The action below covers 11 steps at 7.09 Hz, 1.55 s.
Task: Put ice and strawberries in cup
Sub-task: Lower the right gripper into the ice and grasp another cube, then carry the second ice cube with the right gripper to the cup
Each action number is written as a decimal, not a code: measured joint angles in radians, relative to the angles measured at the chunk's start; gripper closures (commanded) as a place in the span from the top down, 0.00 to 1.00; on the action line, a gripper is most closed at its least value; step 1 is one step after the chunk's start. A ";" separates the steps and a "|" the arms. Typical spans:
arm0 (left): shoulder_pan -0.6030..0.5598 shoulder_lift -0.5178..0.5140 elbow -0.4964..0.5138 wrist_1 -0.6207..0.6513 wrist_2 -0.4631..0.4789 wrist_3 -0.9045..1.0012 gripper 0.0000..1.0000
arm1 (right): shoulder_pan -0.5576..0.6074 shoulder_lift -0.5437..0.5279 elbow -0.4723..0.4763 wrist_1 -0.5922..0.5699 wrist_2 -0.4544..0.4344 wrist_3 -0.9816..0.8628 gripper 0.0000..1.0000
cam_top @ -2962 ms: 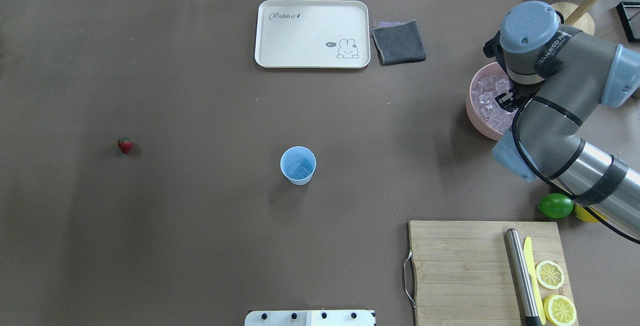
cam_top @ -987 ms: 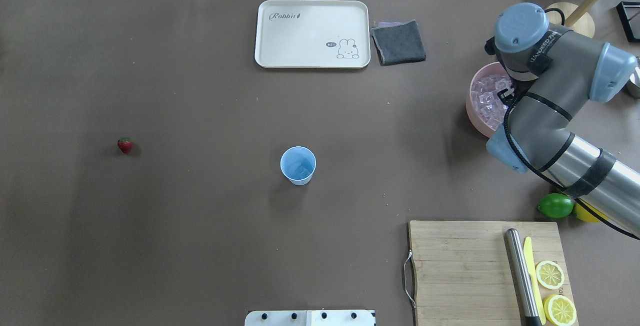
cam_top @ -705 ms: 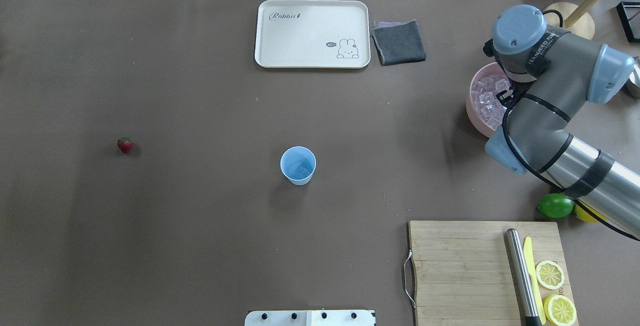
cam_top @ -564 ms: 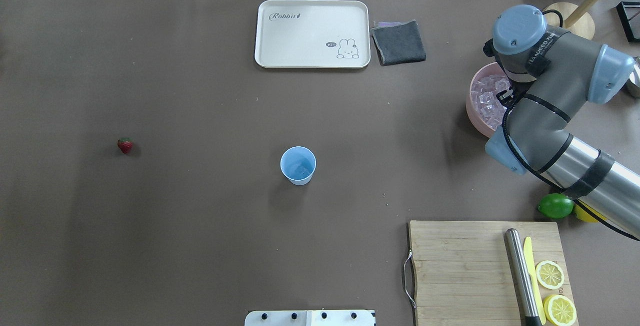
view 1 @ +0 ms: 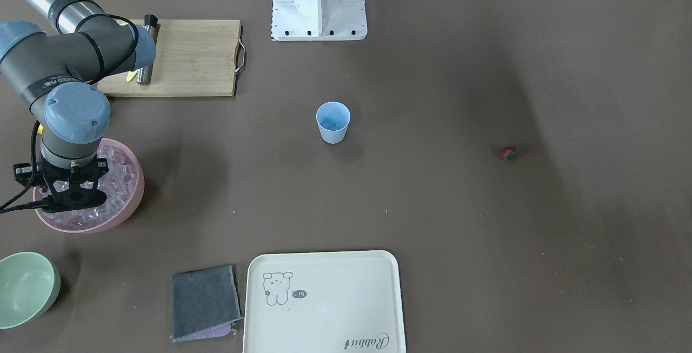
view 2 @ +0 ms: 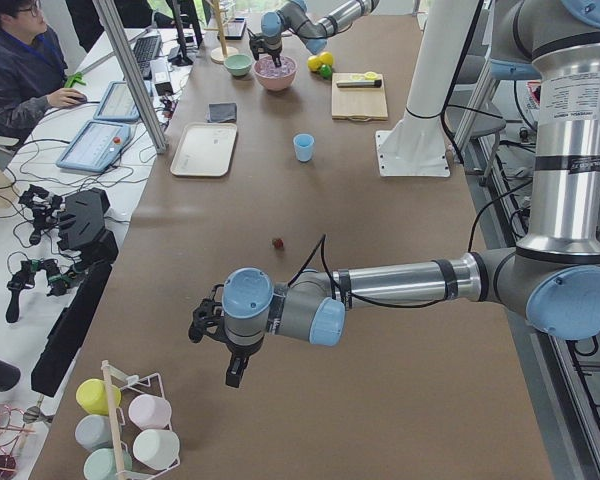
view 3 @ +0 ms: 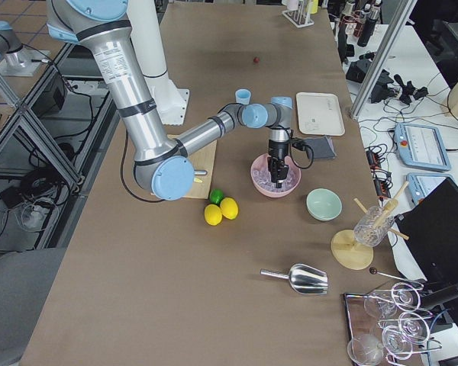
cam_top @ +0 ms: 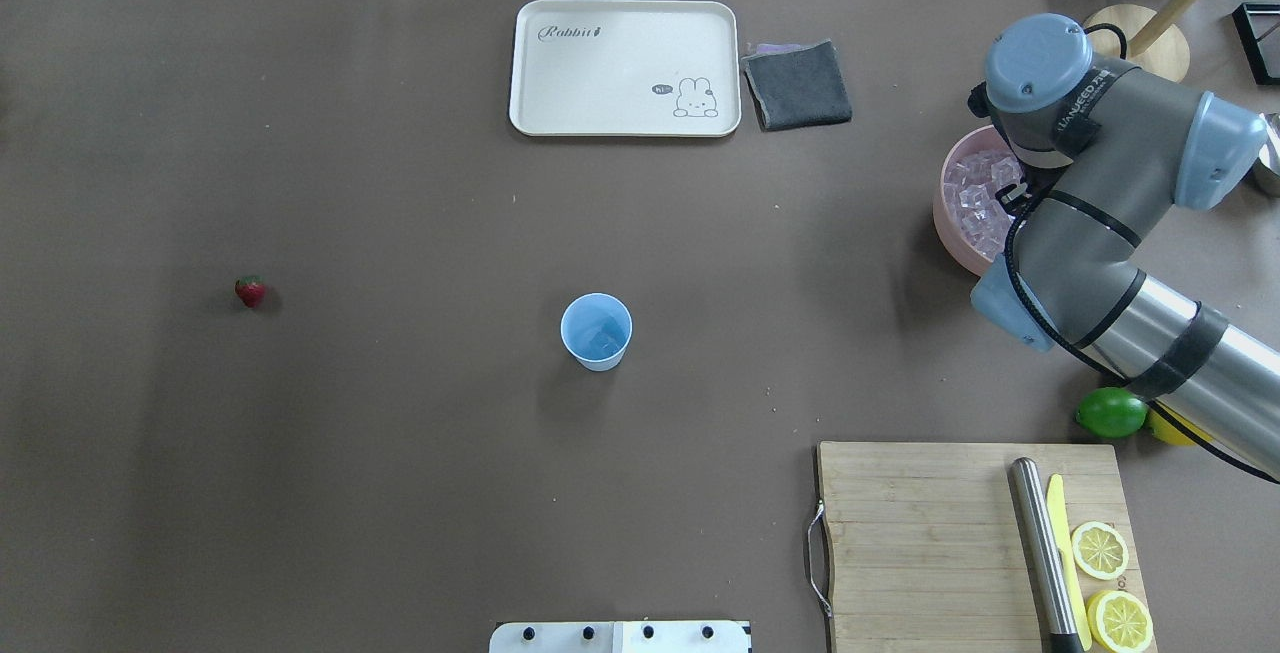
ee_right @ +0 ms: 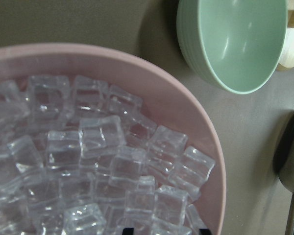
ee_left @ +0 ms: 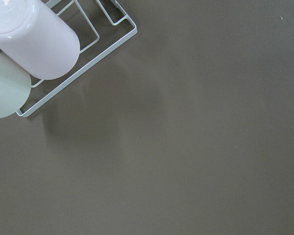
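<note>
1. Heap of ice [ee_right: 88,161]: small clear cubes, glassy, soft-edged, filling the round pink bowl [ee_right: 181,110] with its smooth matte rim, at the right end of the brown surface [cam_top: 400,433].
2. Light blue cup [cam_top: 596,332]: plain plastic, tapered, no handle, upright mid-surface, well apart from the pink bowl; pale glassy cube shape at its bottom.
3. Tiny red strawberry [cam_top: 250,290], green leafy top, alone on bare surface toward the left side, well apart from the cup.
4. Black right end effector [view 1: 70,197], pointing down at a slant over the ice in the pink bowl; two dark tips barely in at the wrist view's bottom edge, set apart, cubes between; cannot tell whether clamped on a cube.
5. Left end effector [view 2: 235,376], seen only from the side camera, well above bare surface at the far left end, near a white wire rack [ee_left: 78,72] holding pastel cups [ee_left: 39,44]; cannot tell how far open.
6. Smooth pale green bowl [ee_right: 230,44] just beside the pink bowl; shiny metal scoop [view 3: 305,279] farther out.
7. Cream tray [cam_top: 600,63], rounded corners, rabbit drawing; folded grey cloth [cam_top: 798,83] just beside it.
8. Wooden cutting board [cam_top: 920,533] with wire handle, bearing a steel rod [cam_top: 1035,543], a yellow knife [cam_top: 1062,543] and two lemon halves [cam_top: 1100,549] cut face up; glossy lime [cam_top: 1110,412] and two whole lemons [view 3: 229,207] just off the board.
</note>
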<state>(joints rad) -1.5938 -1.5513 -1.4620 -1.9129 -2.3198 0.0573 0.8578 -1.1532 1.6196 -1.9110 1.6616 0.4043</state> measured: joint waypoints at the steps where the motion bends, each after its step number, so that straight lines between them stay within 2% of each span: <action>1: 0.000 -0.001 0.000 0.000 0.000 -0.001 0.98 | 0.002 0.002 0.000 -0.002 0.001 -0.001 0.00; 4: 0.000 -0.003 0.000 0.000 0.000 -0.002 0.98 | 0.021 0.012 0.013 -0.019 0.007 -0.010 0.00; 6: 0.001 -0.004 0.000 0.000 0.000 -0.002 0.98 | 0.042 0.054 0.083 -0.121 0.019 -0.023 0.00; 7: 0.000 -0.005 0.000 0.000 0.000 -0.002 0.98 | 0.045 0.085 0.141 -0.187 0.055 -0.024 0.00; 9: 0.000 -0.004 0.000 0.000 0.000 -0.002 0.98 | 0.045 0.117 0.251 -0.198 0.241 0.028 0.00; 10: 0.000 -0.003 -0.001 0.000 0.000 -0.003 0.98 | 0.023 0.132 0.282 -0.114 0.346 0.131 0.00; 11: 0.000 -0.005 -0.001 0.000 0.000 -0.004 0.98 | -0.027 0.147 0.287 0.013 0.407 0.288 0.00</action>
<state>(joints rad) -1.5938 -1.5562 -1.4630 -1.9129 -2.3194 0.0538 0.8307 -1.0064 1.9068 -1.8978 2.0681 0.6921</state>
